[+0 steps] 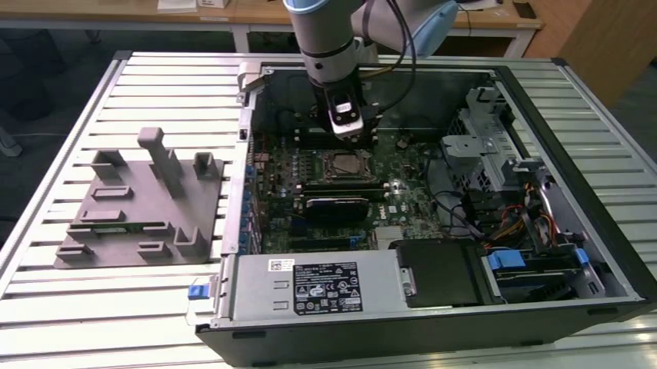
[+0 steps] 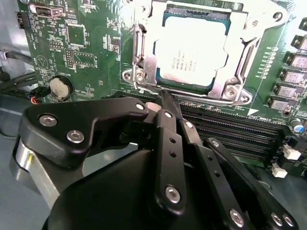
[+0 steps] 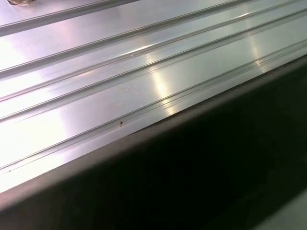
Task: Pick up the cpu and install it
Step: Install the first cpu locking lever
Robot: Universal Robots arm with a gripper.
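Your computer case (image 1: 431, 307) lies open on the table (image 1: 61, 307). The cpu (image 2: 189, 60) sits in its socket (image 2: 144, 62). Your gripper (image 2: 163, 103), clenched and empty, hangs just beside; dropping lower could scrape the board.

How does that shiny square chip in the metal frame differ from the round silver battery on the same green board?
The cpu is square and the larger of the two; the coin battery is round and much smaller. The cpu sits in a metal socket frame and carries print on its top; the coin battery sits in a dark round holder with a plain face. Both are silvery, lie flat and sit on the green motherboard.
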